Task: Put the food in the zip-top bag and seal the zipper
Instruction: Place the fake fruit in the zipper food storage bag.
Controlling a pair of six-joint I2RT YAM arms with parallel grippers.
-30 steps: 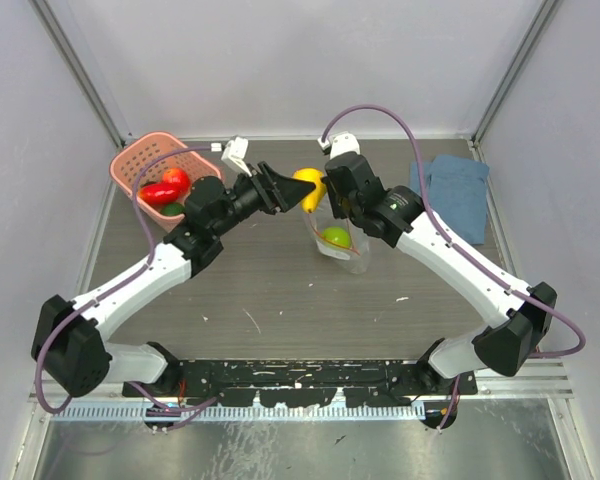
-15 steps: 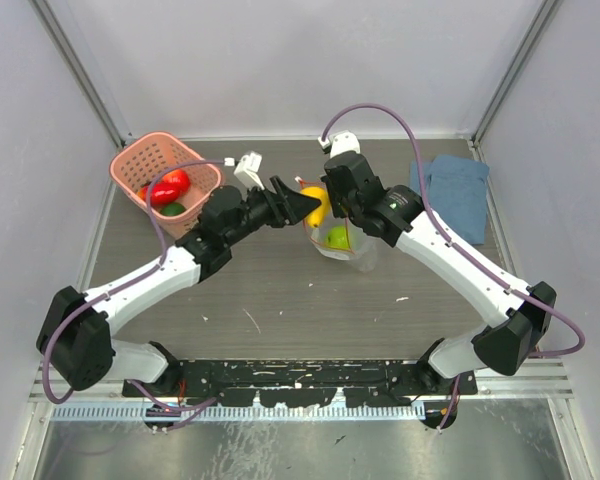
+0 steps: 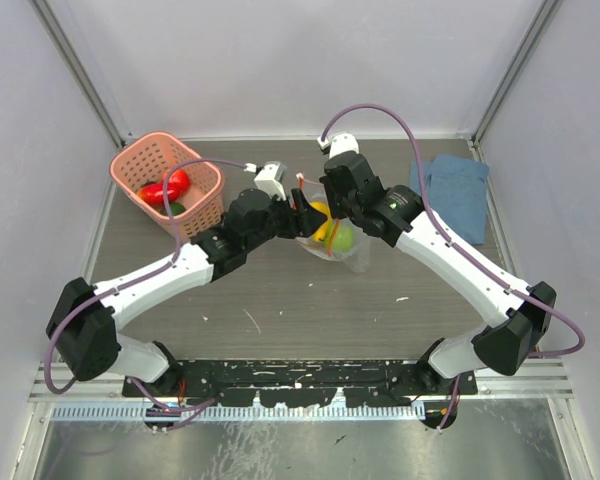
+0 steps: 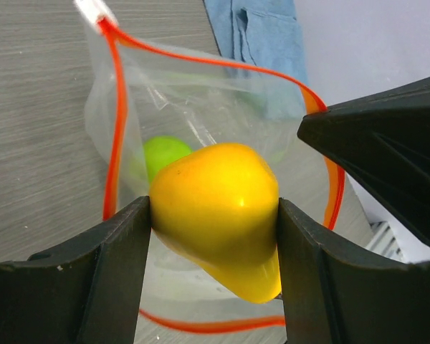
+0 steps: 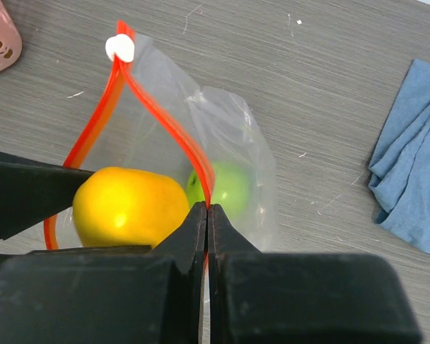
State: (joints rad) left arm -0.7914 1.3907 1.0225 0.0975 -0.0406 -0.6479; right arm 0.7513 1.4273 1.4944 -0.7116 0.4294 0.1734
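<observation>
Your left pincer (image 4: 213, 215) has moved down since a second ago, and now clamps one yellow fruit (image 4: 215, 204) in the mouth of the one zip-top bag (image 5: 236, 136). Your right pincer (image 5: 207, 213) is closed on the zipper (image 4: 117, 115), with one green fruit (image 5: 229, 188) just beyond its tips, inside the bag. Back along your left arm, one pink basket (image 3: 150, 155) holds red food (image 3: 167, 188), whether one piece or two I cannot tell, and one dark green piece (image 3: 176, 208). One blue cloth (image 3: 455, 190) lies on the surface (image 3: 280, 290) right of your right pincer.
</observation>
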